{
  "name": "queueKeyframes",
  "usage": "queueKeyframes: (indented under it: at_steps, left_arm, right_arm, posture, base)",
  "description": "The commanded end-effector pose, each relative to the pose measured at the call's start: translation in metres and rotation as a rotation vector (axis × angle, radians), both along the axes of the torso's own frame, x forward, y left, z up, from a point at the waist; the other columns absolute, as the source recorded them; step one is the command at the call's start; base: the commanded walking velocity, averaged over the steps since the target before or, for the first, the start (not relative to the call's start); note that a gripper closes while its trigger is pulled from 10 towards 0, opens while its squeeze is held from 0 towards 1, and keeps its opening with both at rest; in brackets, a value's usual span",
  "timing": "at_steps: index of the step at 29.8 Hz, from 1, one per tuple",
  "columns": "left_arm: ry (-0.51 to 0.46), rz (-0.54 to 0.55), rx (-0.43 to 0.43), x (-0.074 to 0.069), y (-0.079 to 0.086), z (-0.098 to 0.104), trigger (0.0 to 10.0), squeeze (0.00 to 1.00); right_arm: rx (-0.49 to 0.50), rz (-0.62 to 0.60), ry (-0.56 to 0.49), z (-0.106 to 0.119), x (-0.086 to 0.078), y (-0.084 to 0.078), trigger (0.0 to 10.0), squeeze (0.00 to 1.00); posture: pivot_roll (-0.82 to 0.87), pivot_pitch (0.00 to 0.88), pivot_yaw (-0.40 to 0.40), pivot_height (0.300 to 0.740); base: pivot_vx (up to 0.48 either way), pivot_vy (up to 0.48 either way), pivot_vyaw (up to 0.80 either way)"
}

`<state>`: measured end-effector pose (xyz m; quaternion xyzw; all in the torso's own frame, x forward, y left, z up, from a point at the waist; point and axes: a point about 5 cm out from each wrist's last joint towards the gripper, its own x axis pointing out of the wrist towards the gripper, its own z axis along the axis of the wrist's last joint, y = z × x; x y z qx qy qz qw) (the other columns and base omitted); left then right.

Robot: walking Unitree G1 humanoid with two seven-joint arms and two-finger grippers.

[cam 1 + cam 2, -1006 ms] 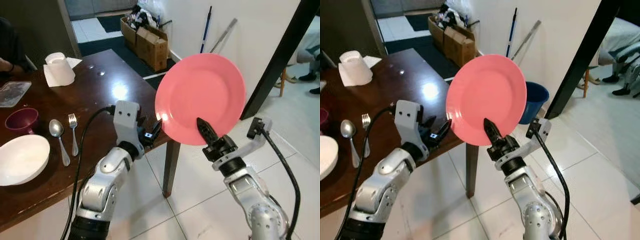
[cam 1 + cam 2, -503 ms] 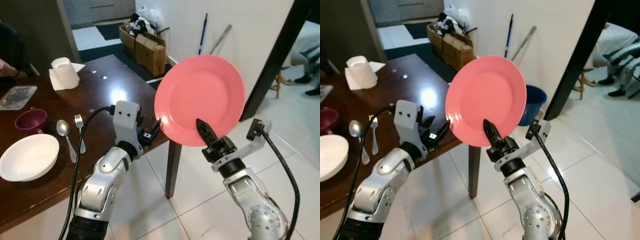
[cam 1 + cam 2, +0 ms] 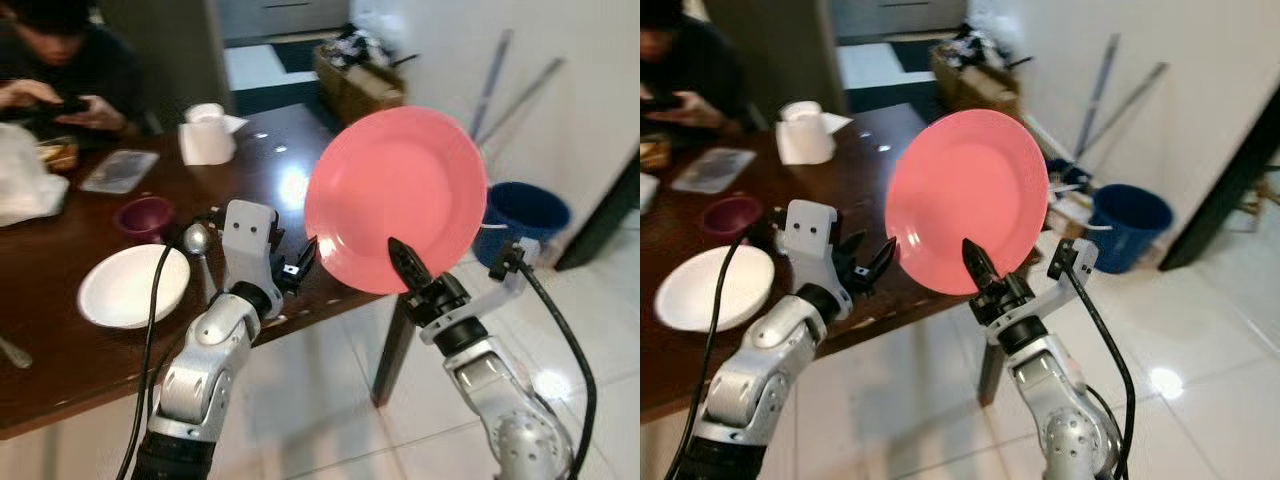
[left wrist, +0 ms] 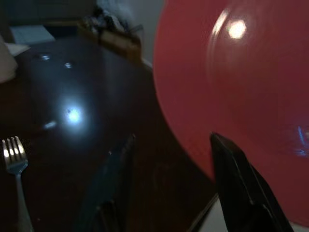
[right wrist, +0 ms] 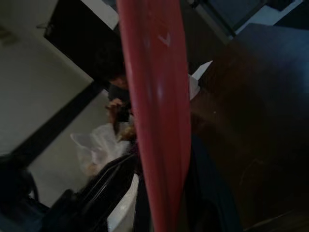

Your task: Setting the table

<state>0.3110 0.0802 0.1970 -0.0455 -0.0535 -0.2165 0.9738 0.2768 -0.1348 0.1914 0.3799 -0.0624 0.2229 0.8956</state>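
A pink plate (image 3: 395,195) stands upright in the air, off the table's right end. My right gripper (image 3: 398,252) is shut on its lower rim, one black finger across its face; the right wrist view has the plate (image 5: 154,96) edge-on between the fingers (image 5: 108,181). My left gripper (image 3: 301,265) is open just left of the plate's lower rim, over the edge of the dark wooden table (image 3: 60,330). On the table lie a white bowl (image 3: 133,285), a maroon cup (image 3: 145,213), a spoon (image 3: 196,240) and a fork (image 4: 16,154).
A person (image 3: 60,70) sits at the table's far left. A white roll on a napkin (image 3: 207,140), a clear plastic lid (image 3: 118,170) and a white bag (image 3: 22,185) are on the table. A blue bucket (image 3: 525,210), cardboard boxes (image 3: 365,85) and leaning poles (image 3: 495,70) stand beyond.
The camera has swung left, so more of the table and the seated person show. The plate stays in my right gripper, and both arms keep their pose.
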Motion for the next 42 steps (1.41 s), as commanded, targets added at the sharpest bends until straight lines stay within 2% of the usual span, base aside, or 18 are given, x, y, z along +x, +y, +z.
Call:
queueKeyframes:
  at_steps: [1,10,24,42]
  left_arm:
    - [0.000,0.004,0.017,-0.0005,0.0007,-0.0034,10.0,0.00]
    - [-0.030,0.012,0.028,-0.0003,0.0007,-0.0019,10.0,0.00]
    - [-0.047,0.004,0.048,-0.0006,-0.0014,-0.0024,10.0,0.00]
    - [-0.006,0.015,0.042,0.0013,0.0002,-0.0074,10.0,0.00]
  right_arm:
    - [0.019,0.010,-0.011,0.0020,-0.0018,0.0020,10.0,0.00]
    - [0.023,0.014,-0.018,0.0026,-0.0023,0.0025,10.0,0.00]
    - [0.023,0.013,-0.021,0.0032,-0.0025,0.0026,10.0,0.00]
    - [0.019,0.016,-0.018,0.0029,-0.0035,0.0031,10.0,0.00]
  posture:
    - [-0.11,0.000,0.076,0.740]
    - [-0.12,0.000,0.078,0.740]
    - [-0.12,0.000,0.080,0.740]
    - [-0.12,0.000,0.081,0.740]
  base:
    - [0.000,0.000,0.00]
    - [0.000,0.000,0.00]
    - [0.000,-0.457,0.00]
    - [0.000,0.000,0.00]
